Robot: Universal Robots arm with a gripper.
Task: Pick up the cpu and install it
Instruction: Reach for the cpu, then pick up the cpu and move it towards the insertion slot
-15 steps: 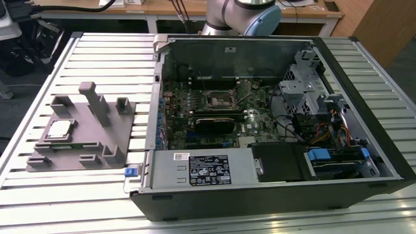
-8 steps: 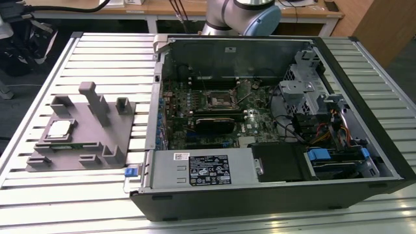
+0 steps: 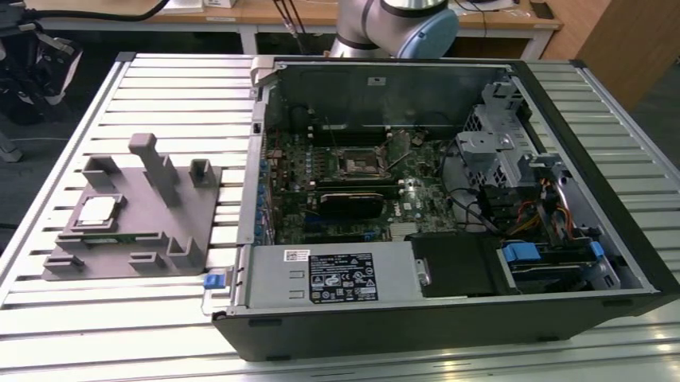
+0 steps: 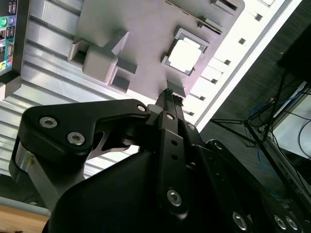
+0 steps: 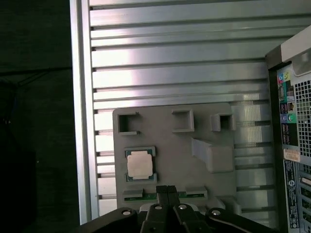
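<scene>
Ribbed aluminium slats make up the work table (image 3: 159, 95), which carries a large open black desktop computer case (image 3: 447, 322) towards the exterior view's right. Inside the case a green motherboard (image 3: 425, 195) lies flat, with a square black-and-metal socket frame (image 3: 356, 163) near its middle. A flat grey plastic fixture tray with raised blocks and posts (image 3: 149, 231) lies on the table just beside the case, towards the exterior view's left. The cpu (image 3: 98, 210), a small flat square chip with a pale silvery top, sits in a shallow square recess of that tray, well apart from the socket. The grey-and-blue robot arm (image 3: 399, 28) rises behind the case. In the first wrist view the black gripper (image 5: 167, 188) hangs above the tray's edge, near the cpu but not touching it, with its two narrow fingers (image 5: 162, 194) pressed together and nothing between them. A long narrow green strip (image 5: 193, 195) lies in a tray slot below the fingertips.
</scene>
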